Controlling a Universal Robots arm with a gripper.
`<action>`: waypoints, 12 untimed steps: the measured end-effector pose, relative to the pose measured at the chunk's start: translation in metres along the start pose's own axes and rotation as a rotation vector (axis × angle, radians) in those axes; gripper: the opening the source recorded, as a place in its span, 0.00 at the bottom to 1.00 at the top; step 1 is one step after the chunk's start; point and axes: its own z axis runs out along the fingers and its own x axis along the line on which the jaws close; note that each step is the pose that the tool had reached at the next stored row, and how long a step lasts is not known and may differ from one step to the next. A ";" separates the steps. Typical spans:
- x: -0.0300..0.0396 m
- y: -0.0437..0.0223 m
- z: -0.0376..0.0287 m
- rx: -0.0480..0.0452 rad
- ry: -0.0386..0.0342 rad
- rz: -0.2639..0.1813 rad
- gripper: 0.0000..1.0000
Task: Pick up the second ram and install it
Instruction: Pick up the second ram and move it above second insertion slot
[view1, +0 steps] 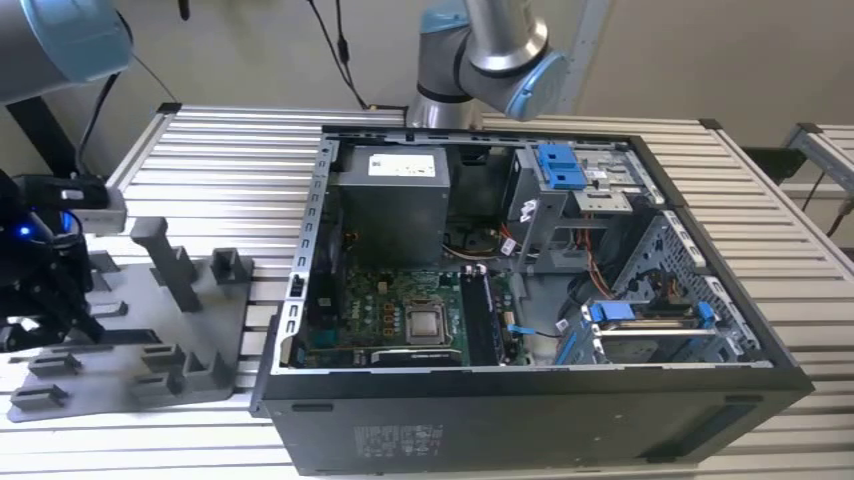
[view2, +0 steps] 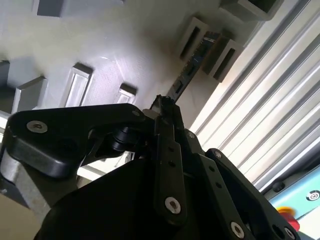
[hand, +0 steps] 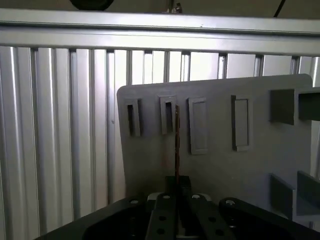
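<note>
Over at the exterior view's left, the hand (view1: 60, 312) hung low over the grey tray (view1: 200, 335). The tray sat on the slatted worktop (view1: 227, 160) just beside the open case (view1: 534, 425). So the hand was well apart from the board (view1: 400, 305) inside that case. The arm (view1: 481, 55) came in from the upper left of that view.

Both wrist views gave the better look. In the second wrist view the hand (view2: 162, 106) was pinched narrow on the near end of the ram (view2: 192, 65), with no gap showing between the jaws and the stick. From there the ram ran out toward the edge of the tray (view2: 115, 45). Its far end sat between two upright posts (view2: 190, 37), close to where the tray met the slats of the worktop (view2: 260, 115). Black chips showed along its face, plus a bit of blue at the far end.

In the first wrist view the ram (hand: 176, 142) was edge-on, just a thin line. It ran from the hand (hand: 178, 185) up to a slotted post (hand: 167, 115) on the tray (hand: 215, 165), with the worktop (hand: 60, 125) beyond. Whether the ram's lower edge rested on the tray or sat just off it, couldn't tell.
</note>
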 end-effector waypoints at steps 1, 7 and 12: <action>0.0000 -0.0001 -0.0024 0.0000 0.0000 0.002 0.14; -0.0003 -0.0009 -0.0163 0.0002 0.0003 0.010 0.14; -0.0006 -0.0016 -0.0272 0.0002 -0.0002 0.011 0.14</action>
